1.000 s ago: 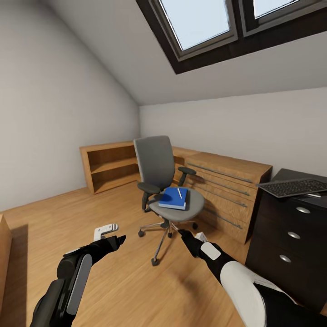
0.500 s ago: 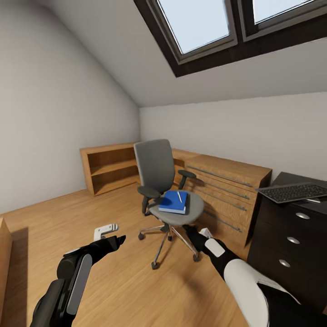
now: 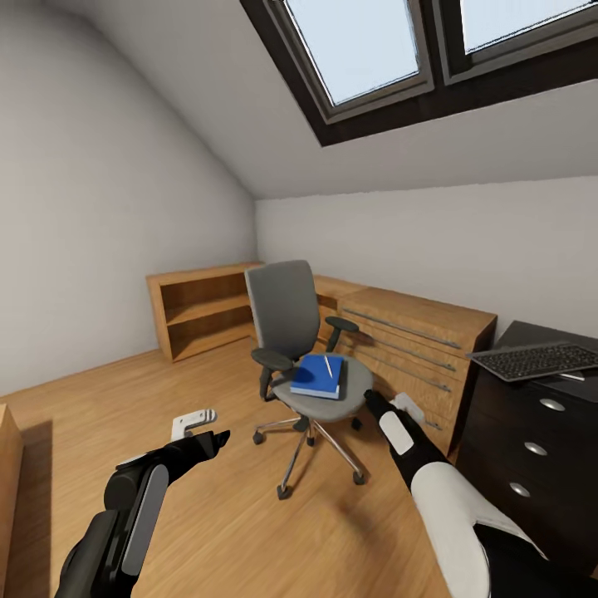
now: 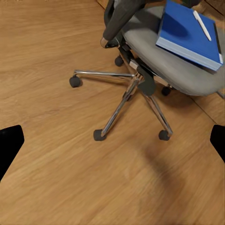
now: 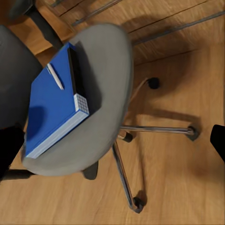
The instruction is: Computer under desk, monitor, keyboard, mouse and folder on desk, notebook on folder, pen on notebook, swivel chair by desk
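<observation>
One chair (image 3: pixel 303 349) is standing beside the wood drawers (image 3: pixel 415 353), carrying one blue folder (image 3: pixel 318 376) with one pen (image 3: pixel 329 366) on top. One keyboard (image 3: pixel 538 360) is lying on the desk (image 3: pixel 531 415). Both grippers, left (image 3: pixel 218 438) and right (image 3: pixel 373 401), are hanging near the chair, fingers spread.

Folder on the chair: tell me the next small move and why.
Probably bring the right gripper down toward the folder. It hovers beside the chair seat, above it in the right wrist view, jaws spread. The pen lies loose on the folder, so lifting the pen off first looks safer.
</observation>
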You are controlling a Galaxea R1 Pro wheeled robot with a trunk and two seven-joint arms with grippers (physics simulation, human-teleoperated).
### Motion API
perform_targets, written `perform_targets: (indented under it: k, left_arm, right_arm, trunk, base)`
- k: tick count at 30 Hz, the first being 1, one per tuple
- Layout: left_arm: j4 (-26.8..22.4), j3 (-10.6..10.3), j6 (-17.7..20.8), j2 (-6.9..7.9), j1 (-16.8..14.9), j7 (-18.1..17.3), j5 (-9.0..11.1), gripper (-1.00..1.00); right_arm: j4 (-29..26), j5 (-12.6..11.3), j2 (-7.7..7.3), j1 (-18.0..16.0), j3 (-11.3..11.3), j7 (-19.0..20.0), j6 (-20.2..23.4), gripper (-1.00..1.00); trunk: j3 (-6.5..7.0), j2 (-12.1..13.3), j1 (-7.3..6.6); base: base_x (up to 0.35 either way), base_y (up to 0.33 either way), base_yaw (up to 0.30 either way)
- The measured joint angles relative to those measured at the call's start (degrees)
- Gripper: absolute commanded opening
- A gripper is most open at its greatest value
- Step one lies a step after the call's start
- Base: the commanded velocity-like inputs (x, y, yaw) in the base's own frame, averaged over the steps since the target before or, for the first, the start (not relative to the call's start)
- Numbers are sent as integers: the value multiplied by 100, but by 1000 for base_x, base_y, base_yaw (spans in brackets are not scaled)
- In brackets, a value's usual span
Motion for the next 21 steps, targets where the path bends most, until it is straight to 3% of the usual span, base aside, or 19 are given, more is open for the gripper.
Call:
perform_targets:
  k: [5, 9, 11, 14, 15, 21]
  left_arm:
    - [0, 0, 0, 0, 0, 0, 0, 100]
    - [0, 0, 0, 0, 0, 0, 0, 100]
    - [0, 0, 1, 0, 0, 0, 0, 100]
    - [0, 0, -2, 0, 0, 0, 0, 100]
    - [0, 0, -4, -6, 0, 0, 4, 100]
    - [0, -8, -2, -9, 0, 0, 3, 100]
  right_arm:
    - [-468, 57, 15, 189, 22, -211, 21, 100]
    - [-1524, 73, 35, 693, 190, -664, 359, 100]
    - [-2680, 58, 43, 1230, 494, -1055, 816, 100]
    - [-3509, 33, 45, 1604, 740, -1316, 1033, 100]
    - [-4172, 9, 44, 1917, 1097, -1493, 1157, 100]
    - [-4402, -10, 39, 2025, 1339, -1546, 1195, 100]
  trunk:
    - [90, 201, -110]
    - [161, 361, -198]
    - [197, 441, -242]
    - [251, 562, -308]
    - [269, 601, -330]
    - [377, 842, -461]
  base:
    - [0, 0, 0]
    - [0, 0, 0]
    - [0, 0, 0]
    - [0, 0, 0]
    - [0, 0, 0]
    - [0, 0, 0]
